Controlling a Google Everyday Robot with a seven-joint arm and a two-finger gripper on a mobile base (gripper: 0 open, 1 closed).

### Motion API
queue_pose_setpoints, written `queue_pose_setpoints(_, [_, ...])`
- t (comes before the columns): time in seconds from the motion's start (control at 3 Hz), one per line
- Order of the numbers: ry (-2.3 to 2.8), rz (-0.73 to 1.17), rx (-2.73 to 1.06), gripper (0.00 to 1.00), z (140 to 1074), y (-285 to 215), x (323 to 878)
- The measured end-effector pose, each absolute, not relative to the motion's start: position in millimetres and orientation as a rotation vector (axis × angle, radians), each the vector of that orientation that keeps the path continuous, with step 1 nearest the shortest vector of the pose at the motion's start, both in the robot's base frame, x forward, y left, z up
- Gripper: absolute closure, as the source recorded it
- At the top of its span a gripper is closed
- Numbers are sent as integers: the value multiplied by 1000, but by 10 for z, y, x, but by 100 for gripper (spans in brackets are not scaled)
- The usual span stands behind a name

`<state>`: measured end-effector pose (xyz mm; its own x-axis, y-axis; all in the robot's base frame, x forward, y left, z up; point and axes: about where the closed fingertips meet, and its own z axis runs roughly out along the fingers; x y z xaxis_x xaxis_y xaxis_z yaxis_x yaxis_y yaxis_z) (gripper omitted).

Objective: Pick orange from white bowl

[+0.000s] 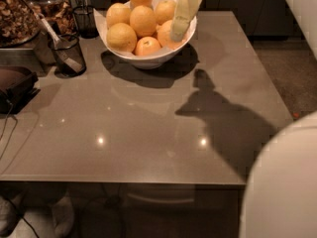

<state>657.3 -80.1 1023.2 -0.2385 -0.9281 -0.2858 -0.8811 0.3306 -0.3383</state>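
Note:
The white bowl (148, 58) stands at the back middle of the grey table and holds several yellow-orange fruits. A round orange (165, 33) lies at the bowl's right side, partly hidden by my gripper; I cannot make out a dimple on it. A smaller, deeper-orange fruit (146, 45) lies at the front, and a pale one (122, 36) at the left. My gripper (178, 34), pale and slanted, hangs down from the top of the view over the bowl's right side, its tip at the right-hand orange. I cannot tell whether it touches the fruit.
A dark glass cup (68, 56) with a utensil stands left of the bowl, and another cup (85, 20) behind it. Glass jars of brown food (15, 16) and a dark object (15, 83) lie at the left. My white body (285, 182) fills the lower right.

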Motion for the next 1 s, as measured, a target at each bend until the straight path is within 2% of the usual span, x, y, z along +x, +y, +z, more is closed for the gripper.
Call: queue_pose_setpoints(1.0, [2155, 20, -1594, 0, 9944, -415, 7189])
